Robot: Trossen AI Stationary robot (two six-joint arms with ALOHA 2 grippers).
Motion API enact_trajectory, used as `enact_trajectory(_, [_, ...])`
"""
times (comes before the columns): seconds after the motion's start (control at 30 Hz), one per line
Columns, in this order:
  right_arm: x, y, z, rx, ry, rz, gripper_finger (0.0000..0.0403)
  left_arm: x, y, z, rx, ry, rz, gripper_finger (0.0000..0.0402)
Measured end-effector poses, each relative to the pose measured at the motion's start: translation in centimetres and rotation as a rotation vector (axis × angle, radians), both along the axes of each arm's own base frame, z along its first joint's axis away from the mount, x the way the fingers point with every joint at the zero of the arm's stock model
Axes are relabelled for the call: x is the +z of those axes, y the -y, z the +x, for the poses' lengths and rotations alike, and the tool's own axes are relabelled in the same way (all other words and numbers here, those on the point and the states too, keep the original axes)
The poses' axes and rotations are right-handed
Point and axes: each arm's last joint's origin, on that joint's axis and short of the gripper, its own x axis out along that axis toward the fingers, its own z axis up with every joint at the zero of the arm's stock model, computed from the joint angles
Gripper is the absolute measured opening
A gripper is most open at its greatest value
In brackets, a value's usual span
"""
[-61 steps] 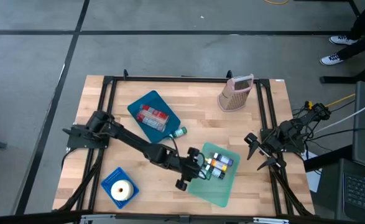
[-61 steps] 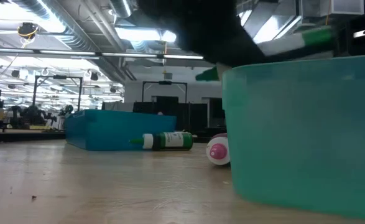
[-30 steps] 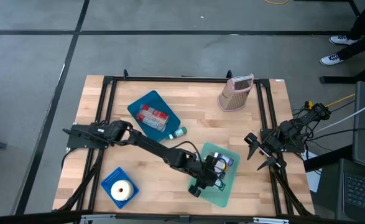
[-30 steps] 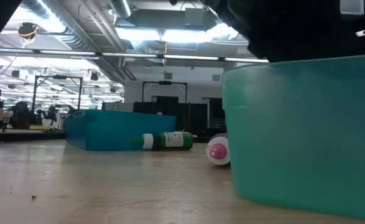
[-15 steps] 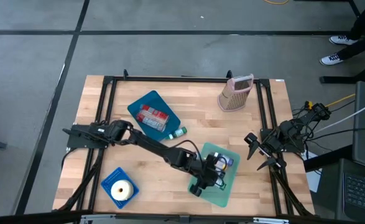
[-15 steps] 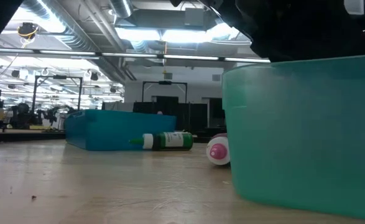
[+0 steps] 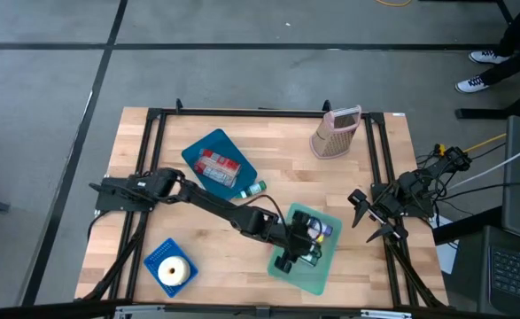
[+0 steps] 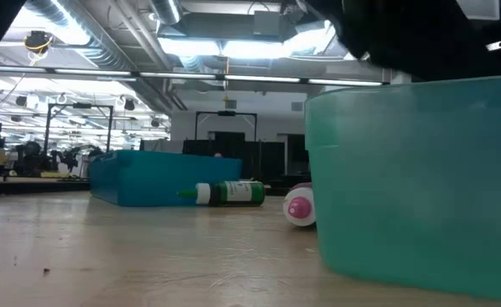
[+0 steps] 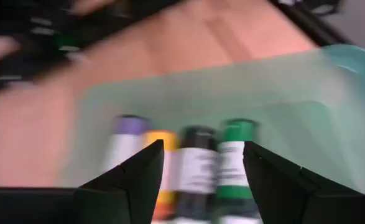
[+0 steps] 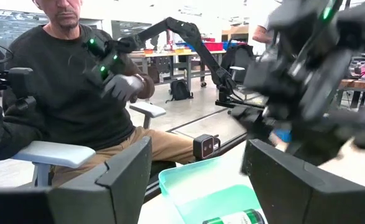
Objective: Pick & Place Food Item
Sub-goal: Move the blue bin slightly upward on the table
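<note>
High view, looking straight down: my left gripper [image 7: 297, 251] hangs over the teal bin [image 7: 322, 277] near the table's front edge, right of centre, its fingers spread and clasping nothing. Beneath and just beyond it lie the bottles [image 7: 315, 232], side by side on the bin floor, touching one another.

Left wrist view: four bottles show between my two dark fingers [image 9: 127, 185], with purple, orange, black and green bases; the green bottle [image 9: 234, 163] lies at one end of the row. Their long axes run parallel, in line with the direction the gripper points, bases away from it.

Loose on the table, off the lower corner of the blue bin [image 7: 208, 150] at left of centre, lies one more green bottle [image 7: 254, 188]; it is well apart from the gripper, back toward the left arm's base. Its long axis runs roughly along the table's width.

I judge that this bottle is the next item, and the left arm is much the nearer: my right gripper [image 7: 366, 215] waits folded at the right edge, jaws apart, empty.

A person [image 10: 64, 93] sits beyond the table.
</note>
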Motion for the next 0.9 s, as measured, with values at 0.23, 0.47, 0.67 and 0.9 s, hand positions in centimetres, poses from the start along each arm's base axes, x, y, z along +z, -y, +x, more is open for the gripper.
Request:
enact_trajectory(0.23, [0.0,0.0,0.0,0.010,-0.003,0.001,0.0254,6.4,-1.7,-2.4,0.188,0.074,0.084,0.0204])
enact_trajectory(0.47, [0.0,-0.1,-0.1,0.028,-0.003,0.001,0.0254,7.9,-3.3,-4.7,0.395,-0.021,0.177,0.0201])
enact_trajectory(0.67, [0.0,-0.1,-0.1,0.028,-0.003,0.001,0.0254,6.9,-3.2,-4.8,0.407,-0.024,0.118,0.0198])
enact_trajectory(0.9, [0.0,-0.1,-0.1,0.029,-0.020,0.014,0.0254,5.8,-3.5,-6.6,0.334,0.211,-0.042,0.0198])
